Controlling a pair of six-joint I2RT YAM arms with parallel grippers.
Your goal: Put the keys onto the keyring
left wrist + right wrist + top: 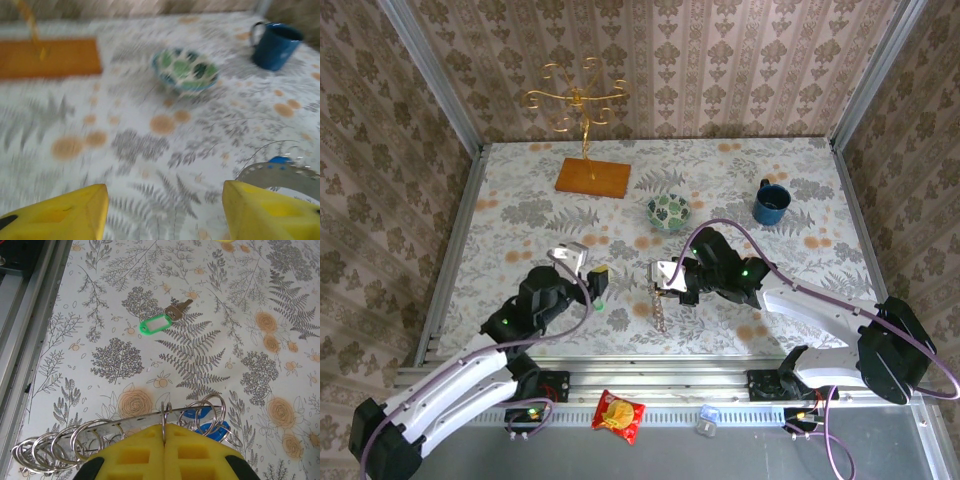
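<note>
Right hand clamps the keyring, left hand wide, green key lying apart.

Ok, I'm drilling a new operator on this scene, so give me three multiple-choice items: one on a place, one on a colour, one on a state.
1. The green-tagged key is: A lying loose on the table; B threaded on the keyring; C held in the right gripper.
2. The tag beside the keyring's rings is: A red; B blue; C white.
3. The right gripper is: A open; B shut on the green-tagged key; C shut on the keyring.
Answers: A, it lies flat on the table with nothing touching it; B, blue plastic shows behind the rings; C, its fingers pinch one ring.
</note>
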